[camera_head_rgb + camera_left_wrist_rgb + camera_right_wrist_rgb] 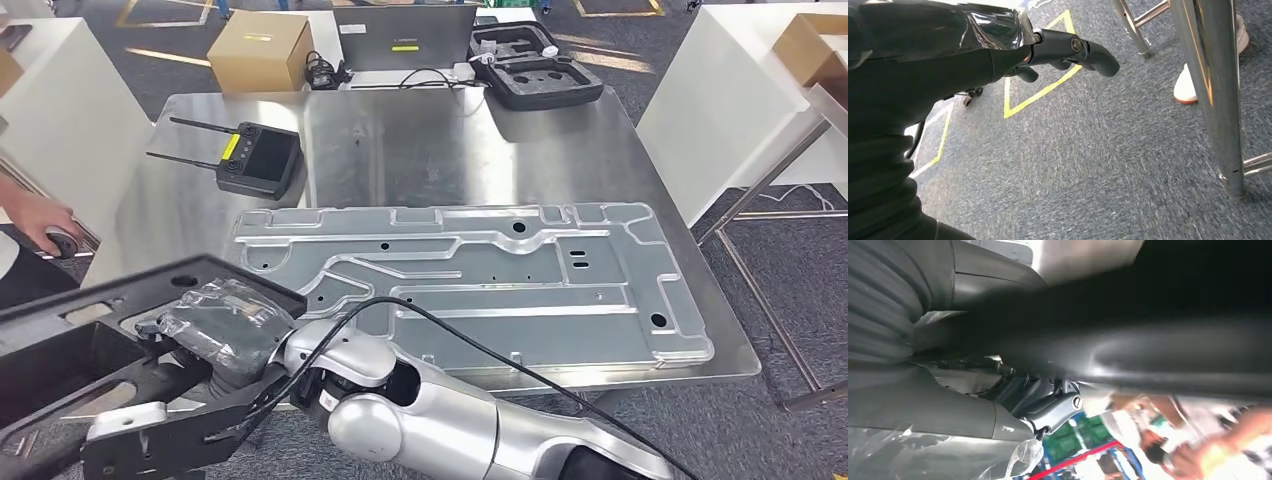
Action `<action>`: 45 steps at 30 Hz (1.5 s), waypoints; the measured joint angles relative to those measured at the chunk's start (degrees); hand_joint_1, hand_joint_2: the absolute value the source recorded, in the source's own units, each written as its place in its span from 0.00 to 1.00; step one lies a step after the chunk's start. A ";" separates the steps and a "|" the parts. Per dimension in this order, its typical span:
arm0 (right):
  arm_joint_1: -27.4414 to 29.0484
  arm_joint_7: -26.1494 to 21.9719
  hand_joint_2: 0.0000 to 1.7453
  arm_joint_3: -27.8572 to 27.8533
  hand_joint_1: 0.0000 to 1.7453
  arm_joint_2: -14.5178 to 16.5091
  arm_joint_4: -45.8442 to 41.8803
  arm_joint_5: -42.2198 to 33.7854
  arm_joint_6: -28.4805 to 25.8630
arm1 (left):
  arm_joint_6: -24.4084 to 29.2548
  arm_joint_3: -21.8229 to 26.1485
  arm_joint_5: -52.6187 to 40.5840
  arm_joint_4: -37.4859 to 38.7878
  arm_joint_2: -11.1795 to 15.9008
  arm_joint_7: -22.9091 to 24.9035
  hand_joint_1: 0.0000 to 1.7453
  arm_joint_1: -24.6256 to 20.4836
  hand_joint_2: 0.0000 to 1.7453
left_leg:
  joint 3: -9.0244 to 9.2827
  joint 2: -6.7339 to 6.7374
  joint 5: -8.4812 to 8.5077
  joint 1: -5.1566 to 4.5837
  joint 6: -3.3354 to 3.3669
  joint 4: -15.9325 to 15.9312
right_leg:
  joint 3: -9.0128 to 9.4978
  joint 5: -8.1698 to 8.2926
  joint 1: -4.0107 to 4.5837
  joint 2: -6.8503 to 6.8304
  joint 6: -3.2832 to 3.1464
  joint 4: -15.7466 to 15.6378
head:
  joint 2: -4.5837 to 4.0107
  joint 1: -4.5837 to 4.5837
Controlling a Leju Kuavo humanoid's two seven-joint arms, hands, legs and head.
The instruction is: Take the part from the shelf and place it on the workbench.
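Note:
The part is a black frame-shaped piece [95, 335] at the lower left of the head view, beyond the front left corner of the steel workbench [420, 150]. My right hand [215, 335], wrapped in clear plastic, reaches across from the lower right and grips this frame. In the right wrist view the black part [1173, 355] runs blurred across the picture, with my right hand's fingers [1053, 407] curled under it. My left hand [1068, 50] hangs low above the blue-grey carpet, its dark fingers loosely bent and holding nothing.
A large silver stamped plate [470, 280] covers the near half of the bench. Behind it lie a black remote controller [255, 158], a cardboard box [262, 50] and black foam trays [535, 65]. A person's hand [45, 225] rests at the left edge. A shoe [1188, 85] stands behind a metal leg [1215, 100].

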 joint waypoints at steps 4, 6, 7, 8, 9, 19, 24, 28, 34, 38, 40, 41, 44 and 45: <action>-0.73 2.81 1.00 2.83 1.00 0.37 2.53 -0.66 -1.48 | -0.15 -0.15 -0.02 0.00 -0.11 -0.43 0.00 0.05 1.00 | 0.37 -0.29 -0.24 -0.10 0.15 0.00 | 1.73 3.26 0.18 0.16 -0.96 -4.02 | 0.00 0.01; -2.06 3.30 1.00 4.13 1.00 0.74 3.87 -1.03 -2.06 | -0.34 -0.23 -0.17 0.00 -0.29 -0.44 0.00 0.11 1.00 | 0.37 -0.47 -0.38 -0.29 -0.10 0.10 | 6.20 6.48 0.59 0.12 -2.00 -12.65 | 0.00 0.00; -2.66 3.43 1.00 4.66 1.00 0.87 4.48 -0.83 -2.67 | -0.44 -0.27 -0.29 0.00 -0.37 -0.43 0.00 0.16 1.00 | 0.33 -0.54 -0.46 -0.35 -0.31 0.15 | 7.43 7.18 0.82 0.06 -2.28 -15.06 | 0.00 -0.01; -3.15 3.55 1.00 5.18 1.00 0.98 5.06 -0.40 -3.53 | -0.51 -0.33 -0.43 0.00 -0.43 -0.43 0.00 0.21 1.00 | 0.29 -0.59 -0.54 -0.36 -0.59 0.19 | 7.88 7.30 0.99 -0.01 -2.35 -15.95 | 0.00 -0.01; -3.62 4.00 1.00 5.73 1.00 1.10 5.70 0.51 -4.69 | -0.58 -0.44 -0.55 0.00 -0.42 -0.43 0.00 0.23 1.00 | 0.30 -0.61 -0.61 -0.32 -0.89 0.18 | 7.88 7.35 1.05 -0.07 -2.32 -16.18 | 0.00 -0.02; -10.50 21.24 1.00 10.19 1.00 1.38 12.00 19.14 -16.77 | -1.82 -1.53 -1.71 0.02 -1.24 0.19 0.00 0.32 1.00 | -4.66 0.29 -5.32 1.01 -3.72 12.37 | 8.33 7.36 -0.55 0.18 -2.05 -16.34 | 0.00 -0.32; -15.18 20.59 1.00 10.21 1.00 0.89 18.19 16.64 -16.63 | -2.07 -2.45 -1.70 0.02 -2.42 0.08 0.00 -0.55 1.00 | -0.12 -0.36 -2.63 1.75 -3.33 2.69 | 7.14 6.84 -0.60 0.57 -0.12 -14.63 | 0.01 -0.22; -16.98 19.13 1.00 9.86 1.00 0.42 23.54 17.14 -16.21 | -2.09 -2.63 -1.74 0.02 -2.67 0.14 0.00 -1.30 1.00 | -0.05 -0.16 -2.55 1.56 -1.51 2.81 | 5.06 4.11 -0.96 0.65 0.61 -9.86 | 0.00 -0.06; -17.38 21.01 1.00 8.49 1.00 -1.33 30.07 18.09 -12.67 | -2.09 -2.98 -1.93 0.02 -2.66 0.12 0.00 -1.12 1.00 | 0.91 -0.39 -3.27 0.69 -0.37 2.81 | 0.11 2.79 -0.47 0.67 -0.55 -0.83 | 0.00 -0.04; -17.33 22.32 1.00 6.58 1.00 -3.44 32.76 18.30 -11.00 | -2.04 -3.12 -1.98 0.03 -2.90 -0.19 0.00 -0.88 1.00 | 1.10 -0.58 -3.73 0.62 -0.78 2.58 | 5.26 8.37 1.19 0.76 -3.12 -13.57 | 0.00 -0.12; -17.23 22.52 1.00 5.79 1.00 -4.20 33.78 18.53 -10.72 | -1.99 -3.42 -1.91 0.05 -2.91 -0.44 0.00 -1.04 1.00 | 1.09 -0.52 -3.79 0.71 -1.38 2.14 | 5.64 8.36 1.28 0.71 -3.27 -14.68 | 0.00 -0.08; -17.17 22.55 1.00 5.52 1.00 -4.44 34.10 18.74 -10.66 | -1.98 -3.55 -1.89 0.09 -2.90 -0.49 0.00 -0.95 1.00 | 0.99 -0.41 -4.10 0.72 -1.58 2.06 | 5.95 8.49 1.10 0.72 -3.20 -15.39 | 0.00 -0.10; -16.51 22.58 1.00 4.11 1.00 -5.02 35.00 20.09 -11.33 | -1.91 -3.65 -1.78 0.21 -2.70 -0.61 0.00 -0.26 1.00 | -0.94 -0.10 -8.35 0.33 -1.22 7.09 | 7.02 8.80 0.71 0.94 -3.00 -17.22 | 0.00 -0.25; -15.92 22.91 1.00 3.46 1.00 -5.37 35.44 20.62 -11.75 | -1.86 -3.66 -1.69 0.23 -2.63 -0.72 0.00 -0.05 1.00 | -2.17 -0.14 -10.45 0.05 -0.93 10.78 | 7.30 8.66 0.71 0.99 -3.06 -17.33 | 0.00 -0.26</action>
